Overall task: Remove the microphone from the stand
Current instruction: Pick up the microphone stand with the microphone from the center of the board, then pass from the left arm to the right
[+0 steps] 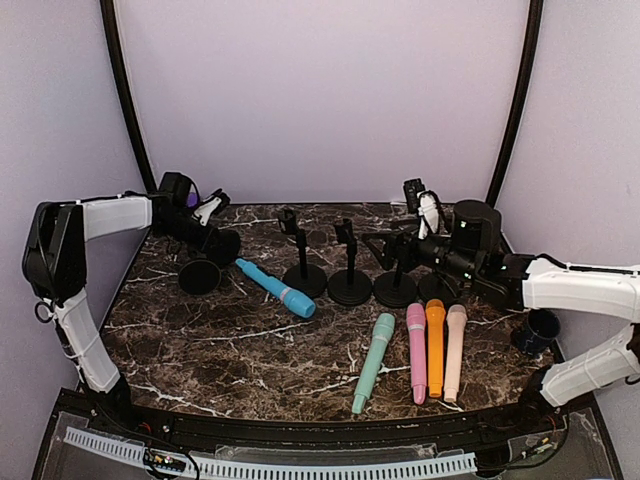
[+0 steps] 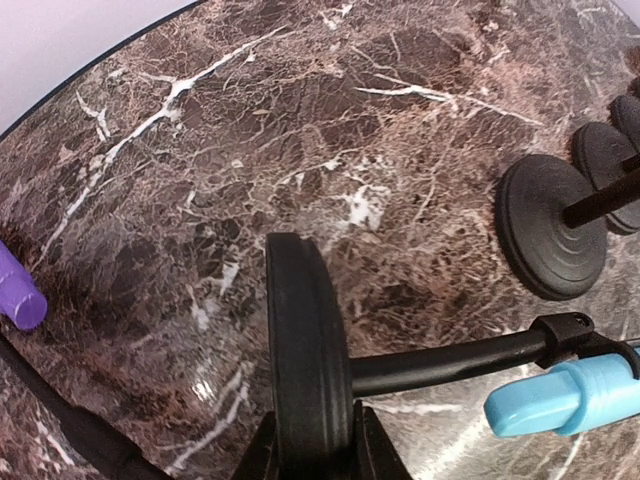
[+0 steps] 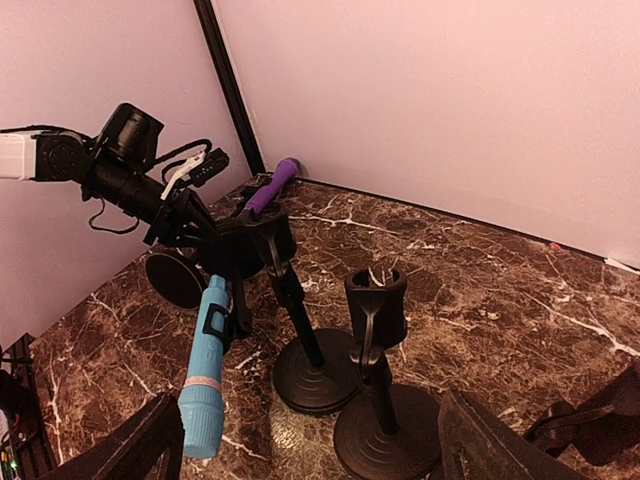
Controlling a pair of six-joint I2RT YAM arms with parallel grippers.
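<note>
Left gripper [image 2: 315,445] clamps the tipped stand's [image 2: 305,330] base, blue microphone [image 2: 560,395] clipped in; right gripper [image 3: 310,420] gapes near upright stands [image 3: 375,310]

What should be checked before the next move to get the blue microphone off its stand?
1. Left gripper clamped on the stand base: ok, the disc sits edge-on between its fingers.
2. Blue microphone free of the clip: not ok, it sits in the clip.
3. Right gripper open: ok, its fingers are wide apart.
4. Right gripper at the microphone: not ok, clearly apart from it.
5. Upright stands clear of the pull path: cannot tell.
</note>
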